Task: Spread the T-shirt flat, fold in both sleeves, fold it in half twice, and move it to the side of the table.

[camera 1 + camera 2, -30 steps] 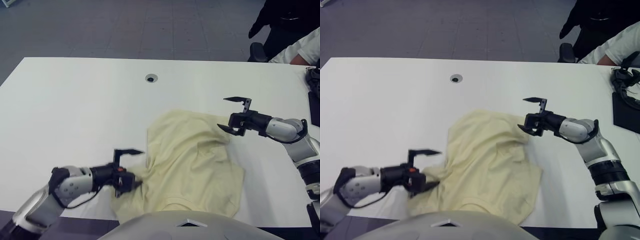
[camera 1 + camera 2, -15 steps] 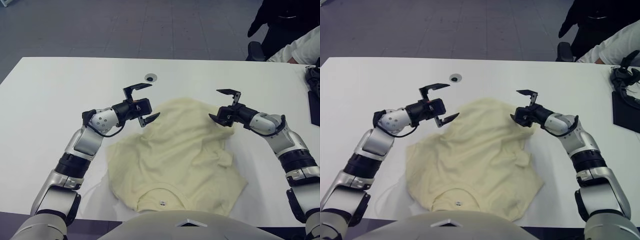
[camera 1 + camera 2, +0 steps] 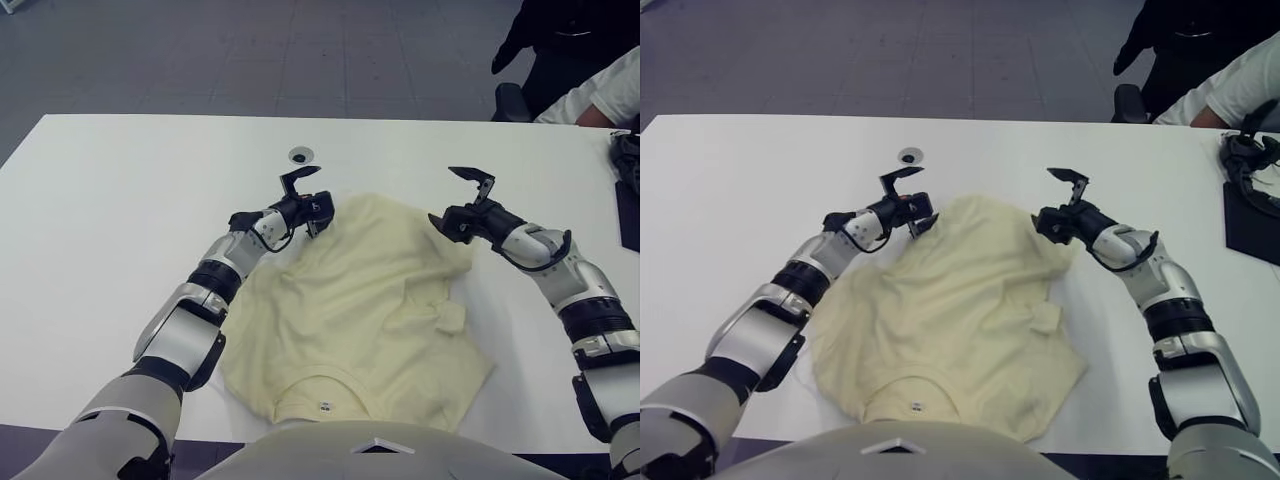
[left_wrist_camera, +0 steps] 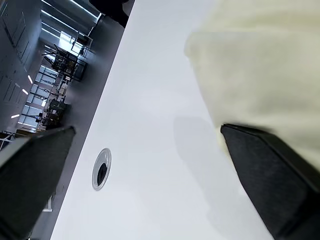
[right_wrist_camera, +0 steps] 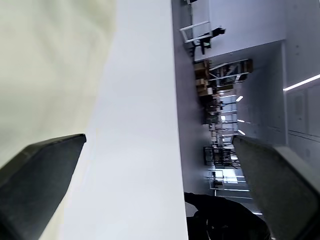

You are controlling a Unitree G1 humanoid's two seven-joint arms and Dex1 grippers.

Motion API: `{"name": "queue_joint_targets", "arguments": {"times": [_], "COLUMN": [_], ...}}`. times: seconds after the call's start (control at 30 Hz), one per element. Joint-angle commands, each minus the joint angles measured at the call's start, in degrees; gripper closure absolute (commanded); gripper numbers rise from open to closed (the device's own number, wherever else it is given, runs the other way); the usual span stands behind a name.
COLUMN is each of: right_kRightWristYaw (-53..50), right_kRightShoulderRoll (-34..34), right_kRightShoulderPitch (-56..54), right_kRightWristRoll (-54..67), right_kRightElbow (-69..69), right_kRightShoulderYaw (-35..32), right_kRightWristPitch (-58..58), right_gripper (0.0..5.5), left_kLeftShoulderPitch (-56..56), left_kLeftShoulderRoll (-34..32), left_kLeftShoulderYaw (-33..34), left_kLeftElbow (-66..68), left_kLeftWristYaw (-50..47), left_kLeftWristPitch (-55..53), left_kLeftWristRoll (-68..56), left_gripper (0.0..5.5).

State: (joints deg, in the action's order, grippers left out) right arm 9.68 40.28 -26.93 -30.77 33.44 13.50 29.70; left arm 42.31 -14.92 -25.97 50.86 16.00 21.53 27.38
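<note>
Left gripper and right gripper both wide apart, empty, at far edge of rumpled T-shirt on white table.

Near edge of the T-shirt is in view.

White table under rumpled yellow T-shirt

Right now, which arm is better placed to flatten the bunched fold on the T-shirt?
Probably right. The fold sits on the right side of the T-shirt, nearer the open right gripper at its far right corner. The left gripper is across the cloth.
</note>
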Motion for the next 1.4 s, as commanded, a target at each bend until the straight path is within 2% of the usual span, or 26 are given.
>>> {"name": "queue_joint_targets", "arguments": {"times": [0.03,0.17,0.4,0.77,0.93,1.03,1.17,1.3,1.4], "right_kRightWristYaw": [-4.8,-4.9,-1.2,5.0,8.7,11.7,13.2,6.5,2.8], "right_kRightShoulderRoll": [0.0,-0.6,-0.6,-2.1,-3.5,-4.6,-5.3,-8.0,-10.3], "right_kRightShoulderPitch": [-2.0,-0.4,3.6,5.7,6.9,8.0,9.5,10.5,12.7], "right_kRightWristRoll": [-0.6,2.8,5.9,4.9,9.4,12.3,11.1,14.1,18.4], "right_kRightElbow": [0.8,-1.7,-7.8,-8.5,-11.6,-15.1,-18.6,-19.9,-21.9], "right_kRightShoulderYaw": [-2.0,-3.8,-4.3,-0.4,-0.9,-0.4,0.7,-4.7,-9.1], "right_kRightWristPitch": [-1.1,-0.5,-1.7,-3.5,-2.8,-3.3,-3.9,-3.7,-3.0], "right_gripper": [0.1,0.1,0.1,0.1,0.1,0.1,0.1,0.1,0.1], "left_kLeftShoulderPitch": [-0.9,-0.8,0.5,-2.1,-2.7,-5.0,-11.6,-26.0,-37.7], "left_kLeftShoulderRoll": [-2.3,-4.3,-9.0,-8.4,-8.9,-10.8,-14.4,-16.4,-13.2], "left_kLeftShoulderYaw": [-1.5,-2.4,0.6,3.2,5.8,9.0,16.2,28.0,36.6], "left_kLeftElbow": [3.0,7.8,15.5,12.5,7.1,-0.6,-18.6,-46.8,-63.0], "left_kLeftWristYaw": [1.6,1.7,-6.4,-8.4,-10.2,-11.7,-10.7,-8.6,-8.4], "left_kLeftWristPitch": [2.2,2.3,-5.5,-4.8,-2.2,-1.4,-4.0,-11.9,-19.7], "left_kLeftWristRoll": [1.8,3.3,2.2,-0.3,-2.2,-4.4,-8.7,-16.9,-25.4], "left_gripper": [0.12,0.12,0.12,0.12,0.12,0.12,0.12,0.12,0.12]}}
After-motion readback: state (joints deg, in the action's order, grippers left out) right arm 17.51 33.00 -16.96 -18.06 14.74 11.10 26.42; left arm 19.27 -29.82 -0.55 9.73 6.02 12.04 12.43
